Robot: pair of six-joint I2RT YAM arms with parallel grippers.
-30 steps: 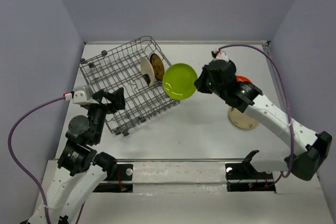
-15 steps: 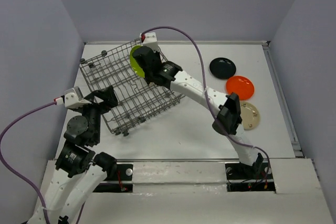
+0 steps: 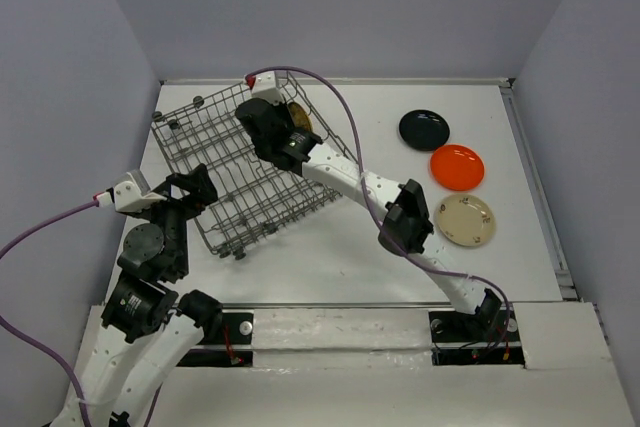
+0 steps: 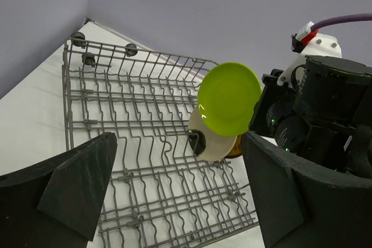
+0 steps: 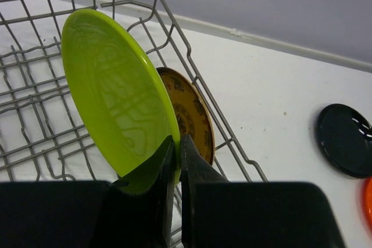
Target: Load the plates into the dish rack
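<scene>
We log: lime green plate (image 5: 116, 97) on edge, rim pinched by right gripper (image 5: 176, 161), above dish rack (image 4: 133, 114) tines; patterned plate (image 5: 189, 114) upright just behind (left gripper (image 4: 177, 137) wide).

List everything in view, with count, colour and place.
dish rack: one, grey wire, left part of the table
lime green plate: one, lime green, on edge at the rack's far end, held by its rim
patterned plate: one, brown-yellow, on edge in the rack behind the green one
cream plate: one, cream, on edge in the rack
black plate: one, black, flat, far right
orange plate: one, orange, flat, next to the black one
beige plate: one, beige, flat, nearest of the three
table: one, white
left tool: one, black, open, by the rack
right tool: one, black, shut on the lime green plate
</scene>
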